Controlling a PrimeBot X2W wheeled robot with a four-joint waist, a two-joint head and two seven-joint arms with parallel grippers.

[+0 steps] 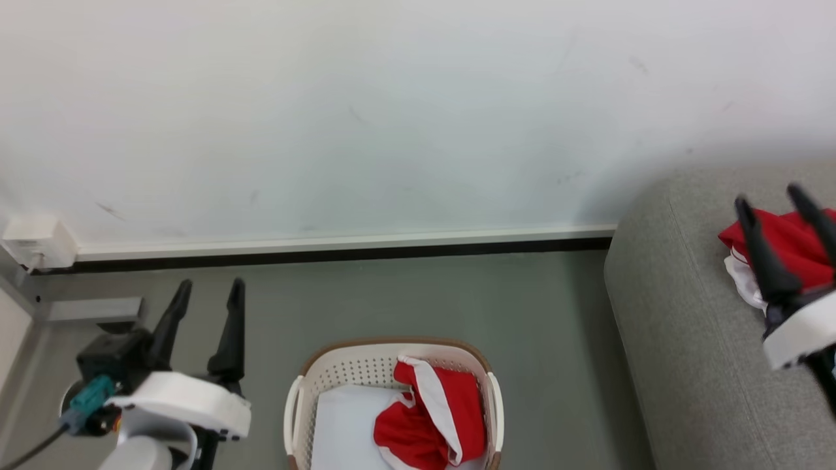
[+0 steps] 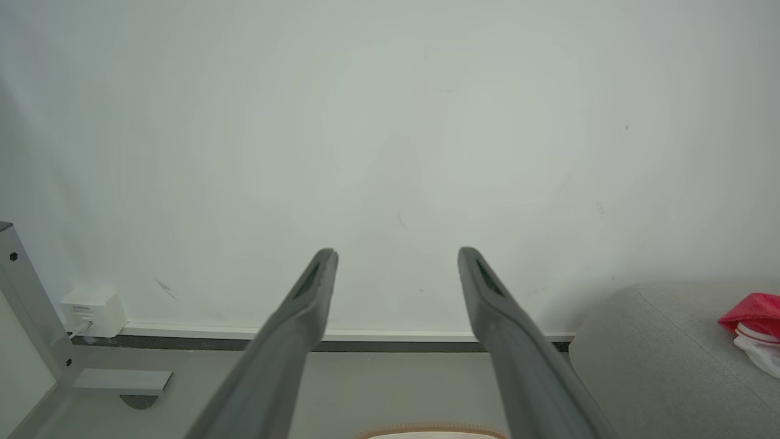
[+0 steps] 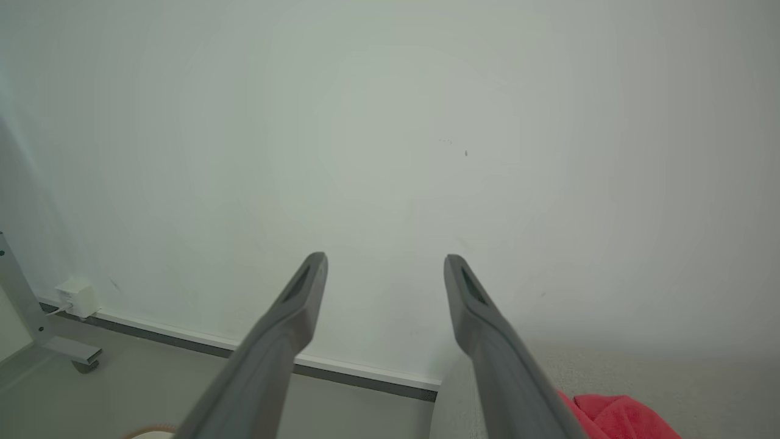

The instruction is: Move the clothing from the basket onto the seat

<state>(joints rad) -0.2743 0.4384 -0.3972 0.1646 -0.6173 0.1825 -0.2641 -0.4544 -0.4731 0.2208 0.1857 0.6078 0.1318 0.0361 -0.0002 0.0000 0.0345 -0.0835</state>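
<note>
Head view gives you one piece of clothing (image 1: 428,418) bunched in the right half of the basket (image 1: 326,369), well right of your left gripper (image 1: 212,282), which hangs spread and empty. Its white band runs near-to-far. Your right gripper (image 1: 767,196), also spread and empty, hangs by a second garment (image 1: 793,245) on the seat (image 1: 679,326); bare floor (image 1: 555,313) separates basket and seat.

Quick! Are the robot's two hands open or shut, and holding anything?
Left gripper: open, holding nothing.
Right gripper: open, holding nothing, by the clothing on the seat.
</note>
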